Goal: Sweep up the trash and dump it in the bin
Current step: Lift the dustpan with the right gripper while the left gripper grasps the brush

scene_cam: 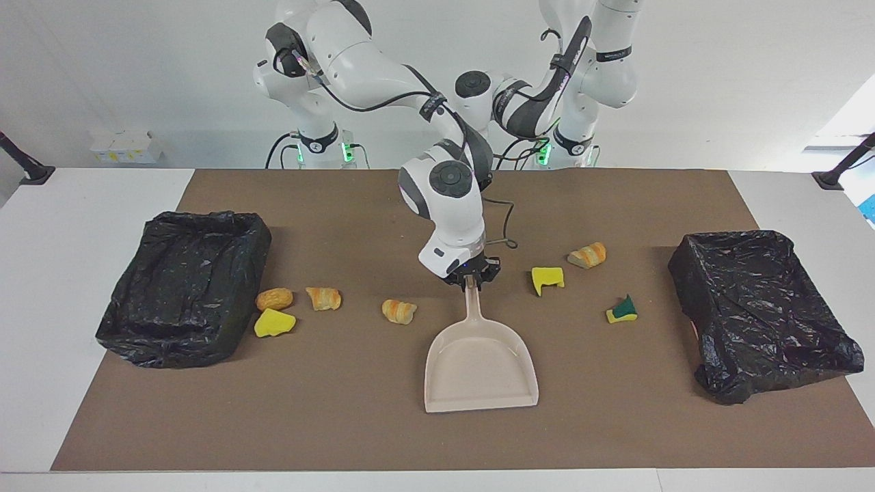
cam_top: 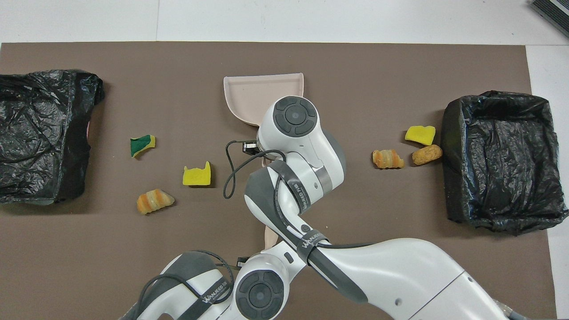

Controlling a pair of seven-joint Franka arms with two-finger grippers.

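Observation:
The beige dustpan (scene_cam: 478, 369) lies mid-table with its handle pointing toward the robots. My right gripper (scene_cam: 470, 279) is shut on that handle. The beige brush (cam_top: 270, 235) lies nearer the robots, and only its end shows under the right forearm. My left gripper (cam_top: 266, 251) sits low at that end, shut, with its fingertips hidden. Trash lies in a row. A bread lump (scene_cam: 399, 311) is beside the pan. A yellow sponge (scene_cam: 547, 278), a bread piece (scene_cam: 587, 255) and a green-faced sponge (scene_cam: 622, 309) lie toward the left arm's end. Three scraps (scene_cam: 274, 322) lie by the other bin.
Two bins lined with black bags stand on the brown mat. One bin (scene_cam: 184, 287) is at the right arm's end and the other bin (scene_cam: 759, 307) at the left arm's end. A black cable (cam_top: 231, 178) loops off the right wrist.

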